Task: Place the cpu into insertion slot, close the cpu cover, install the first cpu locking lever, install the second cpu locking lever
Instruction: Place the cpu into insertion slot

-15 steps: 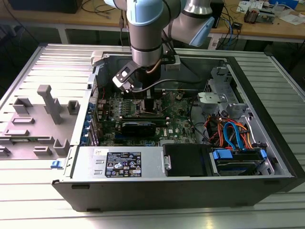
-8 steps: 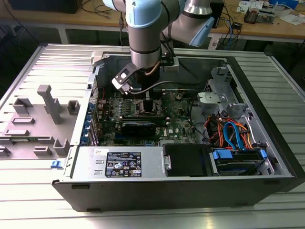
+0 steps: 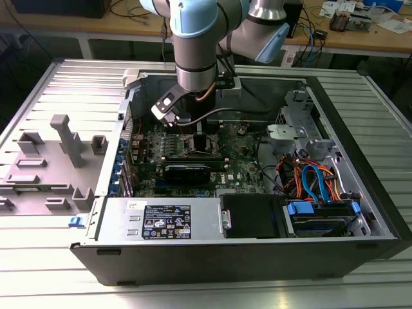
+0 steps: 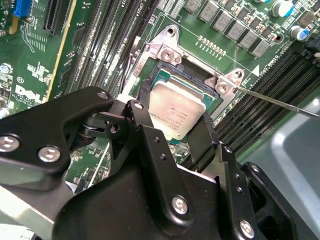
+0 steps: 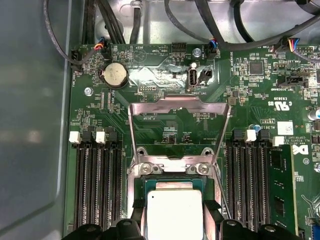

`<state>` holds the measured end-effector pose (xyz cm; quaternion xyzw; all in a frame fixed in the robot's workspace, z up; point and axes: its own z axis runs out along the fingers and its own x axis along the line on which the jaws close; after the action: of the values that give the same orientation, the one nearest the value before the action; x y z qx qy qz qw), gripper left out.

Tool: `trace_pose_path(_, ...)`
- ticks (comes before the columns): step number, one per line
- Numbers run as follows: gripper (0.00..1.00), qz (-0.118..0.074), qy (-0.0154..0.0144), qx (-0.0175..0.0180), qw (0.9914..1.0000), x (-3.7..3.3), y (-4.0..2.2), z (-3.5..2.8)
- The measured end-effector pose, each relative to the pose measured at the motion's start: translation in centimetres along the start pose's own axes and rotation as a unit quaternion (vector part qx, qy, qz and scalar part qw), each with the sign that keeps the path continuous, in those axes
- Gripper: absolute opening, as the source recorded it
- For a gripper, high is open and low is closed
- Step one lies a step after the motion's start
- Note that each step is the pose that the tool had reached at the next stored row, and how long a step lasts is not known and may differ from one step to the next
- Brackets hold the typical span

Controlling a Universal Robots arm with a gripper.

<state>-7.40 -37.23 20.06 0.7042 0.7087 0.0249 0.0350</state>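
The pincer (image 4: 176,110) clamped on the cpu (image 5: 174,212) occupies the room above the insertion slot (image 4: 172,69). The raised cpu cover (image 5: 160,102) walls one side, memory slots (image 5: 97,185) flank two, and a thin locking lever (image 4: 280,102) juts alongside.

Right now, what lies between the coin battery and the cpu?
In the first wrist view, the open cpu cover lies between the coin battery and the cpu, with green board showing through its window.

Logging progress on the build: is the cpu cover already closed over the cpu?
No: in the first wrist view the cpu cover stands swung open, leaving the cpu uncovered.
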Motion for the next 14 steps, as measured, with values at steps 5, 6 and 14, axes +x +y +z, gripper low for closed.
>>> trace_pose_path(5,0.55,0.0,-0.0018,0.0001,1.0,0.01,-0.02,0.19)
trace_pose_path(6,0.55,0.001,-0.0017,0.0001,1.0,0.01,-0.03,0.21)
trace_pose_path(14,0.55,0.001,-0.0018,-0.0002,1.0,0.05,-0.02,0.06)
